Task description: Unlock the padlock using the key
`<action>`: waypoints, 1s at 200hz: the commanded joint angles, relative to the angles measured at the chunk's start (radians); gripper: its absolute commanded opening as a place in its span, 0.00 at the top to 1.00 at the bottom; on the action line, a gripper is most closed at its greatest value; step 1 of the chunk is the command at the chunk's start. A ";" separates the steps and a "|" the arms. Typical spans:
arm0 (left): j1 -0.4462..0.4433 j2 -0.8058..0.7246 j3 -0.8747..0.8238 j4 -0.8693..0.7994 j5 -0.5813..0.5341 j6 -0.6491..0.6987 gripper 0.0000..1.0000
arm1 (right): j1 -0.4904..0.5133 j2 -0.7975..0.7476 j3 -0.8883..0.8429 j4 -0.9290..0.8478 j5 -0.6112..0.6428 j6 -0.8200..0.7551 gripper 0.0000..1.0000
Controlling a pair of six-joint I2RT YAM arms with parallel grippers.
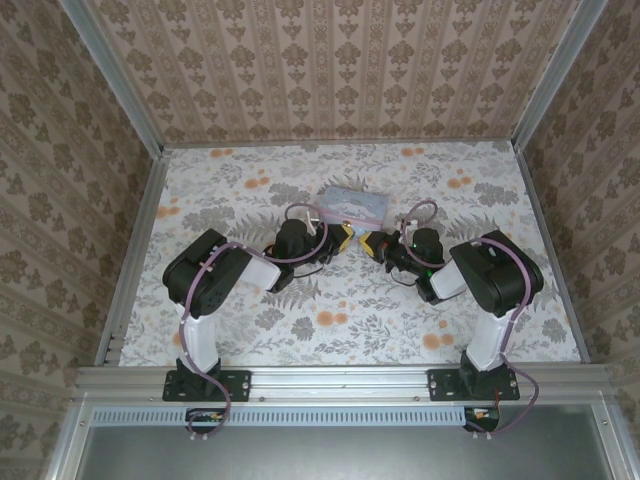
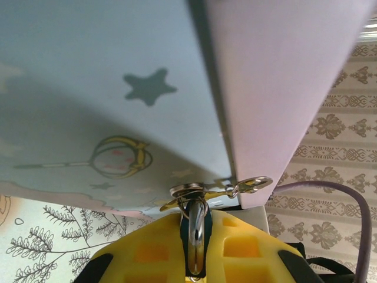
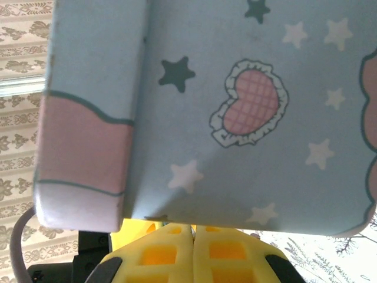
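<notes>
The padlock (image 2: 187,239), a tiny bluish-teal body with a shiny metal shackle, is clamped between the yellow fingers of my left gripper (image 2: 197,215), which is shut on it. A metal ring (image 2: 187,190) with a small clasp (image 2: 253,185) and a gold-coloured piece sits at the shackle's top. My right gripper (image 3: 193,229) is shut, its pads pressed together. A thin grey sliver shows at its tips, and I cannot tell what it is. In the top view both grippers (image 1: 347,238) (image 1: 370,243) meet tip to tip just in front of the tin.
The pale blue cartoon-printed tin (image 1: 352,207) lies right behind the two grippers. Its side (image 2: 118,88) and its star-and-heart face (image 3: 235,147) loom close over both wrist cameras. Patterned walls enclose the floral table (image 1: 330,320).
</notes>
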 commanded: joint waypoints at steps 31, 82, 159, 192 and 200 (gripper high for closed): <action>-0.036 -0.036 0.005 0.043 0.154 0.071 1.00 | 0.005 -0.117 0.073 -0.201 -0.027 -0.152 1.00; -0.038 -0.049 0.020 0.009 0.168 0.096 1.00 | 0.023 -0.290 0.130 -0.594 0.030 -0.429 1.00; -0.045 -0.045 0.021 0.060 0.155 0.048 1.00 | 0.025 -0.074 0.068 -0.052 0.010 -0.008 1.00; -0.056 -0.028 0.021 0.128 0.148 -0.009 1.00 | 0.026 -0.014 0.061 0.073 0.037 0.134 1.00; -0.058 -0.023 0.024 0.139 0.152 -0.021 1.00 | 0.026 -0.007 0.066 0.075 0.041 0.149 1.00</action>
